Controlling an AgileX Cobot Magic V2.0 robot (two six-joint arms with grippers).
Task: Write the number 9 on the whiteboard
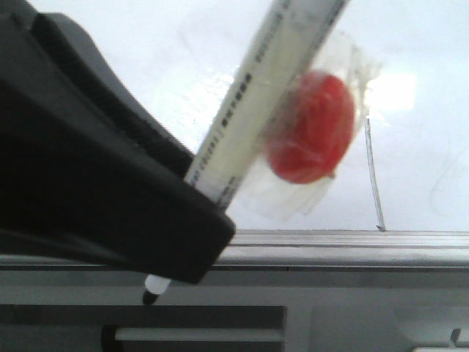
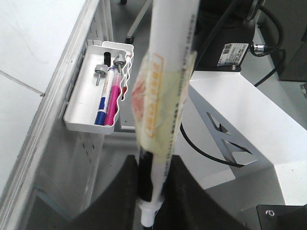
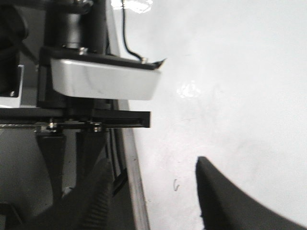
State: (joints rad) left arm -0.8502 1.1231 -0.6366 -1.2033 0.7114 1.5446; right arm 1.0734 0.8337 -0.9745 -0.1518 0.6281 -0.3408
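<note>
My left gripper (image 1: 192,227) (image 2: 156,191) is shut on a white marker (image 1: 253,95) (image 2: 165,72) that has a red disc (image 1: 314,128) taped to its barrel. The marker's black tip (image 1: 150,297) hangs below the whiteboard's grey edge strip (image 1: 352,238), off the writing surface. On the whiteboard (image 1: 425,66) (image 3: 225,72) a thin grey stroke of the number 9 (image 1: 374,176) runs down to the edge strip; its top is lost in glare. The same stroke (image 2: 19,80) shows in the left wrist view. My right gripper (image 3: 153,191) is open over the board, holding nothing.
A white tray (image 2: 76,112) fixed beside the board holds blue and pink markers (image 2: 108,98). A tiny dark squiggle (image 3: 175,184) sits on the board between the right fingers. A white bracket (image 2: 240,110) and black cables (image 2: 201,148) lie by the left arm.
</note>
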